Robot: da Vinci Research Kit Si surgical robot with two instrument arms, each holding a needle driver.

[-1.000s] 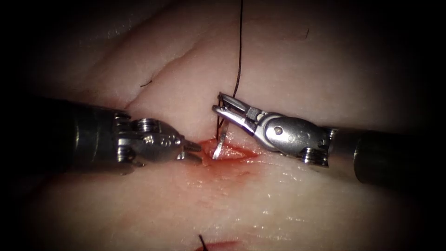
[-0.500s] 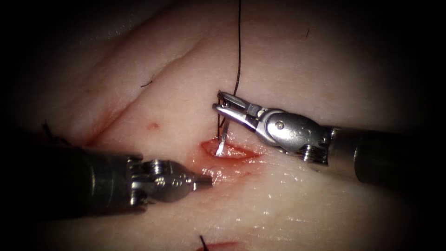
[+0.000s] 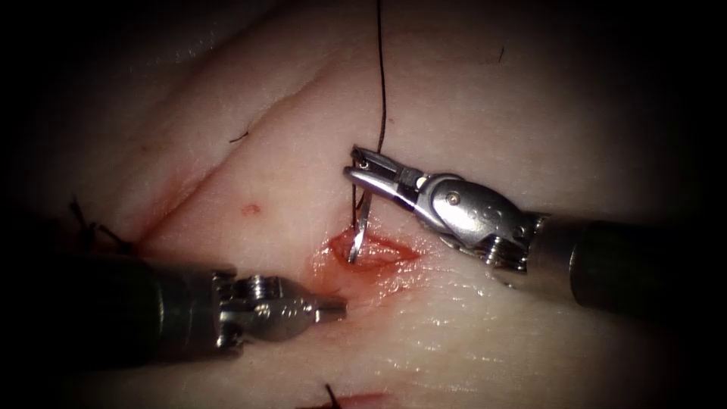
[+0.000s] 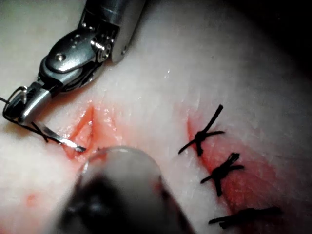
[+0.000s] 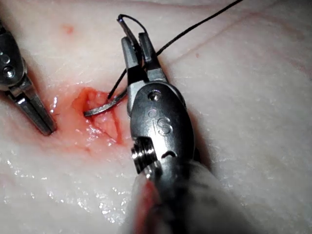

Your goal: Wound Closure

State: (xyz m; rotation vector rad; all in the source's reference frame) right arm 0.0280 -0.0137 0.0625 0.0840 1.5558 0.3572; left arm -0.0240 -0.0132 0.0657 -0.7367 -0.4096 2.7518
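Note:
My right tool [image 3: 354, 165] comes in over the tissue [image 3: 469, 341] and is shut on the curved needle [image 3: 359, 227] near its thread end. The needle hangs down from the jaws, its tip resting in the open red cut [image 3: 382, 254]. The point still shows, and I cannot tell if it pierces the tissue. Dark thread [image 3: 382, 83] runs from the needle's end up and away. My left tool [image 3: 341, 307] lies low, just left of the cut, shut and holding nothing. The right wrist view shows the needle [image 5: 105, 108], the cut [image 5: 100, 122] and the left tool [image 5: 36, 114].
Tied dark stitches [image 4: 202, 134] sit along a closed stretch of the wound beside the open cut. More thread ends show at the near edge [image 3: 329, 394] and far left [image 3: 91, 227]. Red fluid wets the tissue around the cut.
My left tool drew away from the cut's left lip, moving down, its jaws now shut. The right tool and needle have barely shifted; the thread leans slightly left.

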